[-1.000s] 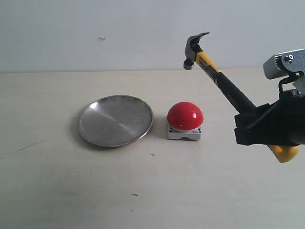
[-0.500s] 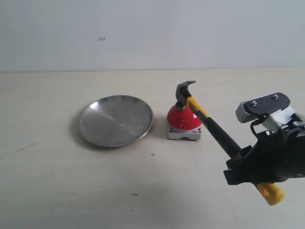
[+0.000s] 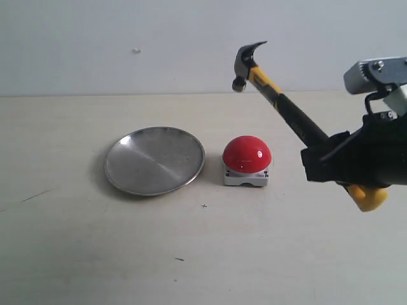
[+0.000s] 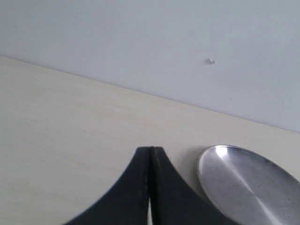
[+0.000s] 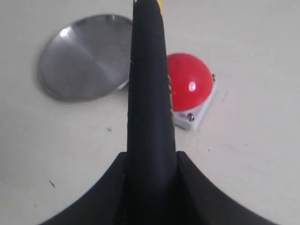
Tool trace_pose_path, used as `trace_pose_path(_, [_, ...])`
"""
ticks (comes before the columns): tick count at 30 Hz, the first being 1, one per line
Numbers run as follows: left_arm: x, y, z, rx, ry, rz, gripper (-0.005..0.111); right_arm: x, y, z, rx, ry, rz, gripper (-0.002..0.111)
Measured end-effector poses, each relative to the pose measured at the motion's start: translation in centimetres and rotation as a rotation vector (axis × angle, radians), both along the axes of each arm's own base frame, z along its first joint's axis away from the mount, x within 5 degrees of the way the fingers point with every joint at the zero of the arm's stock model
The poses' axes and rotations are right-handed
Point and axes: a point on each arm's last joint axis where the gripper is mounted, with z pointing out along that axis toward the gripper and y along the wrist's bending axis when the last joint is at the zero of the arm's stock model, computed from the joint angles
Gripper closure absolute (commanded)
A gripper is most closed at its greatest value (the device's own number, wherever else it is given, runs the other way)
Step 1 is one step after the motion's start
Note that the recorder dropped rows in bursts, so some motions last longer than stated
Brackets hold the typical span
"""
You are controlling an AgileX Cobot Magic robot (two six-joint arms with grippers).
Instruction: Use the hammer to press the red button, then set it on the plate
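The left claw (image 4: 150,187) is clenched on nothing, its tips pressed together well above the tabletop (image 3: 76,254) beside the plate (image 3: 154,160). The plate lies left of centre, seemingly bare inside. Just right of it sits the red button (image 3: 247,154), close to the plate but apart from it. At the right the right claw (image 3: 331,166) grasps the hammer (image 3: 286,105) by its black handle, raised aslant, head high above the button and clear of it. A plain pale wall stands behind the cream tabletop.
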Motion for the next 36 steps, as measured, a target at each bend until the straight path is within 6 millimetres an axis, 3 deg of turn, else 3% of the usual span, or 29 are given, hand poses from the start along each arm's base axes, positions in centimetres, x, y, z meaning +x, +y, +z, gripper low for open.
trace_pose_path(6, [0.0,0.0,0.0,0.0,0.0,0.0,0.107,0.4,0.4,1.2,0.147,-0.073,-0.04,0.108])
trace_pose_path(11, [0.0,0.0,0.0,-0.002,0.0,-0.001,0.107,1.4,2.0,1.4,0.261,-0.087,0.074,0.108])
trace_pose_path(19, [0.0,0.4,0.0,-0.016,0.002,0.041,0.107,4.3,3.5,-0.5,0.29,0.002,0.17,0.108])
trace_pose_path(23, [0.0,0.4,0.0,-0.018,0.002,0.046,0.107,6.0,3.3,-0.4,0.219,-0.038,0.15,0.108])
trace_pose_path(30, [0.0,0.4,0.0,-0.018,0.002,0.047,0.107,8.5,2.4,2.1,-0.021,-0.192,0.012,0.108])
trace_pose_path(36, [0.0,0.4,0.0,-0.018,0.002,0.047,0.107,9.2,5.6,3.8,-0.213,-0.271,-0.032,0.108])
